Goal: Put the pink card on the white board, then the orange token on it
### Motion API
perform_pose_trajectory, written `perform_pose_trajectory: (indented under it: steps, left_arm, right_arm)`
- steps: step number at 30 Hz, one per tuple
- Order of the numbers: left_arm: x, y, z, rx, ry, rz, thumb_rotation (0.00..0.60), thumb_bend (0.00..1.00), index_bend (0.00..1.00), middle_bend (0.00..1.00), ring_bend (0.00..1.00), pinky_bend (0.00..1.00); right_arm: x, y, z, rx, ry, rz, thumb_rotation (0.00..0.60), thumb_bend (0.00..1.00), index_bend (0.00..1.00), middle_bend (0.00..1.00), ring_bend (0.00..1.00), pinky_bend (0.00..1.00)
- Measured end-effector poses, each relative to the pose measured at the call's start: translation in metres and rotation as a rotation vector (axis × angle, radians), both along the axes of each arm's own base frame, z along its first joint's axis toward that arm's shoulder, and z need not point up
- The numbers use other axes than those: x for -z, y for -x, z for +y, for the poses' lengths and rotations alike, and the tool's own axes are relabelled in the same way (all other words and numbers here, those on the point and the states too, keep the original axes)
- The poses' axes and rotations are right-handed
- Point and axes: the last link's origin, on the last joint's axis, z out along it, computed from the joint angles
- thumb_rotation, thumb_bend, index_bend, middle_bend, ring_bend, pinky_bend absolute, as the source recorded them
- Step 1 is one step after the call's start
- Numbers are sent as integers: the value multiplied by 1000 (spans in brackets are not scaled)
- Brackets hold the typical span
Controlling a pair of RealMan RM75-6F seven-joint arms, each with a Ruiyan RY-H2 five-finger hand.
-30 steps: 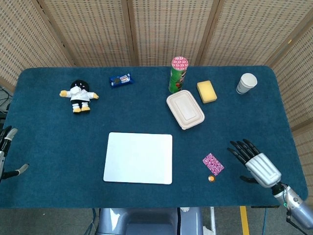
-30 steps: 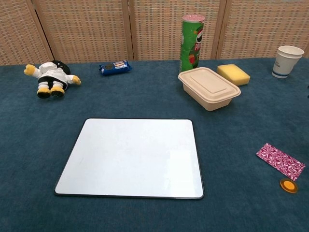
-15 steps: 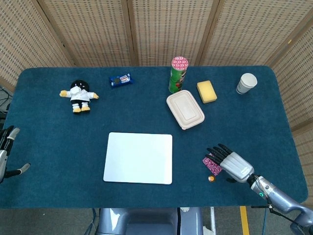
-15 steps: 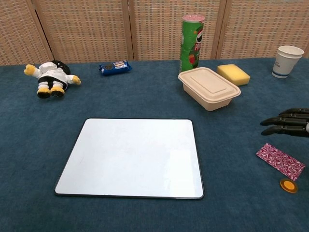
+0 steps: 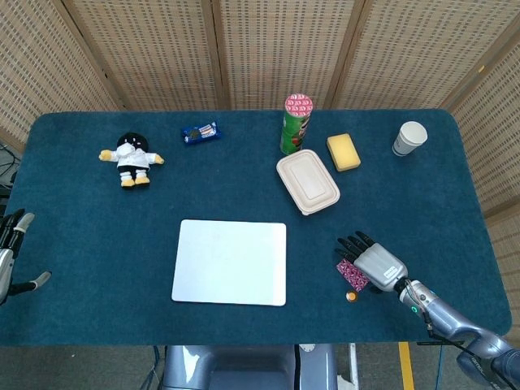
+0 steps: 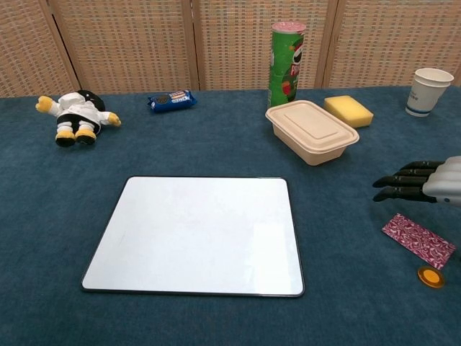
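The white board (image 5: 231,262) (image 6: 198,235) lies flat at the table's front centre. To its right the pink patterned card (image 6: 418,240) lies on the cloth, and in the head view the card (image 5: 349,275) is partly covered by my right hand. The small orange token (image 5: 351,296) (image 6: 431,277) sits just in front of the card. Hovering above the card is my right hand (image 5: 370,260) (image 6: 425,184), fingers stretched out toward the left and holding nothing. My left hand (image 5: 11,252) shows only at the far left edge of the head view, off the table, its fingers apart.
A beige lidded box (image 5: 307,181) stands behind the card, with a green chip can (image 5: 296,124), a yellow sponge (image 5: 344,152) and a paper cup (image 5: 409,138) further back. A plush doll (image 5: 130,159) and a blue snack pack (image 5: 201,132) lie at the back left.
My right hand has swept left from the table's right side until it is over the pink card. The card, token and left hand have not moved.
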Motion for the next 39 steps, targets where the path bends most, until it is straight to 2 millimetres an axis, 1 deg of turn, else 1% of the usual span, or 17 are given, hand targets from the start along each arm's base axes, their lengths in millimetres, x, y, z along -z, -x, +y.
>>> perform_pose_trajectory:
  steps: [12, 22, 25, 27, 32, 39]
  left_arm:
    - [0, 0, 0, 0, 3, -2, 600, 0, 0, 0, 0, 0]
    - [0, 1, 0, -1, 5, -3, 600, 0, 0, 0, 0, 0]
    - [0, 1, 0, -1, 6, -3, 600, 0, 0, 0, 0, 0]
    - [0, 1, 0, -2, 7, -3, 600, 0, 0, 0, 0, 0]
    - [0, 1, 0, -2, 8, -4, 600, 0, 0, 0, 0, 0]
    - [0, 1, 0, -3, 13, -3, 600, 0, 0, 0, 0, 0]
  right_arm:
    - [4, -6, 0, 44, -14, 36, 600, 105, 123, 0, 0, 0]
    - [9, -7, -2, 58, -12, 50, 600, 105, 167, 0, 0, 0]
    - [11, -6, -2, 59, -5, 43, 600, 105, 195, 0, 0, 0]
    - [12, -4, -3, 57, -3, 42, 600, 106, 233, 0, 0, 0]
    - [15, -2, -3, 46, 2, 26, 600, 156, 317, 0, 0, 0]
    - [17, 0, -2, 46, -6, 14, 600, 156, 373, 0, 0, 0]
